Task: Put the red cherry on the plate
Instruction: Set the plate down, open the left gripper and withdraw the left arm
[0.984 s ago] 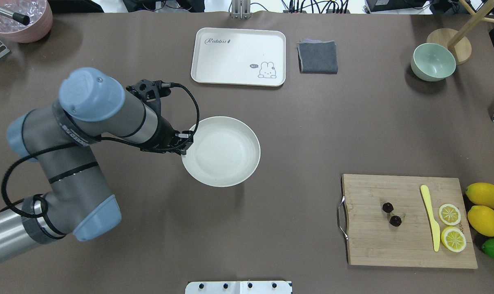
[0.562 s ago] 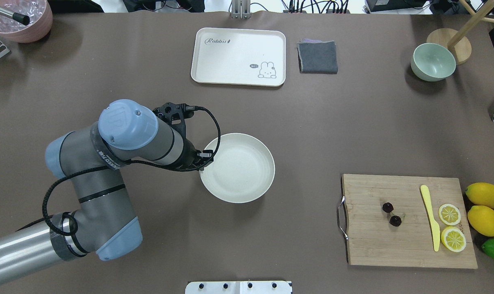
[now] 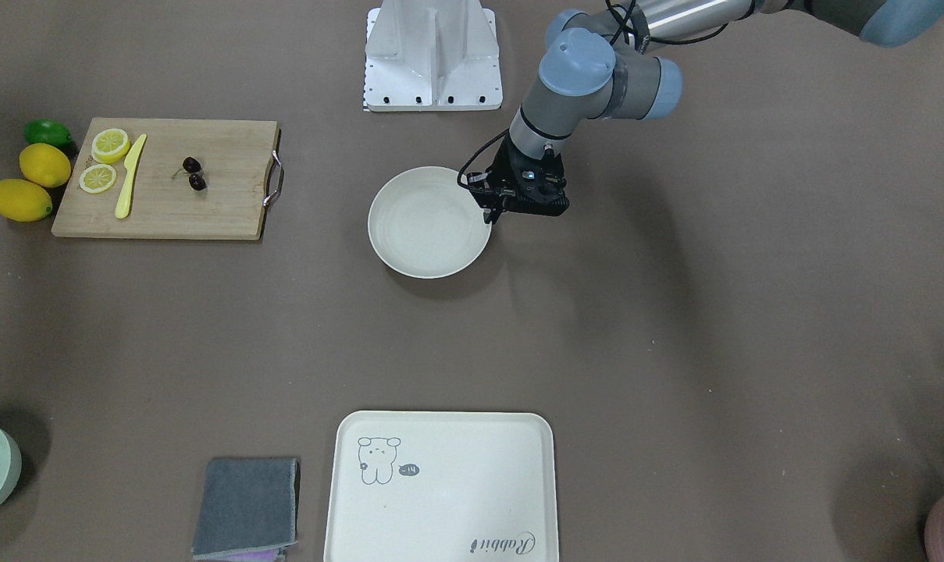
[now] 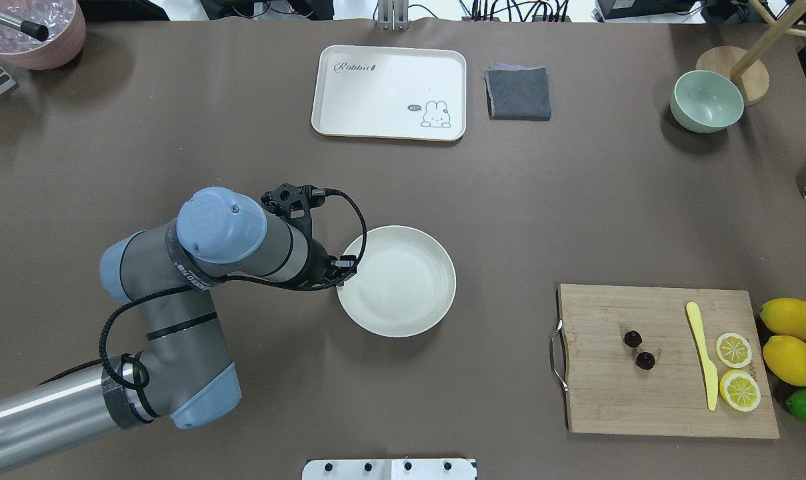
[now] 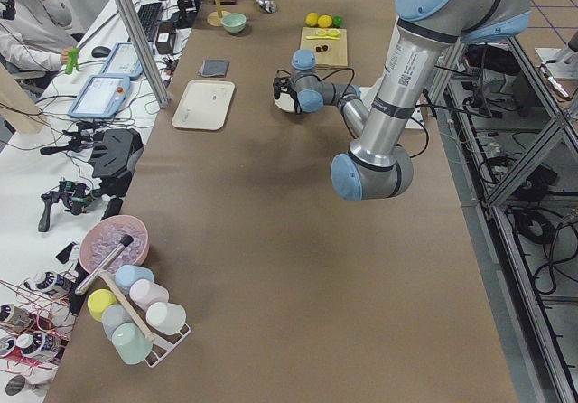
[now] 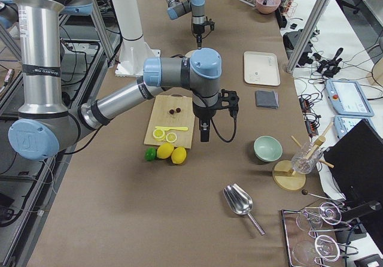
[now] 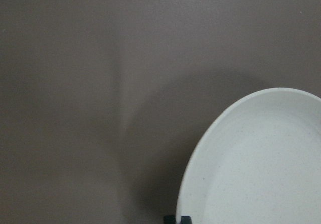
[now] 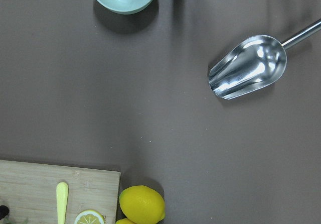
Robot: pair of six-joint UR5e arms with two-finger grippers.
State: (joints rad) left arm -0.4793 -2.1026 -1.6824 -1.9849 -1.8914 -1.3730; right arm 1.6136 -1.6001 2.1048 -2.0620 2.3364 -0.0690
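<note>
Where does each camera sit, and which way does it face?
Front-facing: across the table, facing the robot's base; left tool at the plate.
Overhead: behind the robot, looking forward and down; left arm.
Exterior left: table's end; left arm near.
Exterior right: opposite end; right arm near.
Left wrist: looks down at plate's rim; fingertips show.
Right wrist: looks down at scoop, lemon; no arm.
Shared: front-facing and overhead both show the red cherry.

Open lane over bare table (image 4: pixel 509 267) between plate (image 4: pixel 403 283) and cutting board (image 4: pixel 643 407). Plate's left rim taken by left gripper (image 4: pixel 345 267), left arm (image 4: pixel 236 247) behind it; other sides open. Mid-board, red cherry (image 4: pixel 633 338) has bare wood all round; yellow knife (image 4: pixel 701 353) near on right, lemon slices (image 4: pixel 734 350) beyond, metal handle (image 4: pixel 557 353) at board's left edge.
</note>
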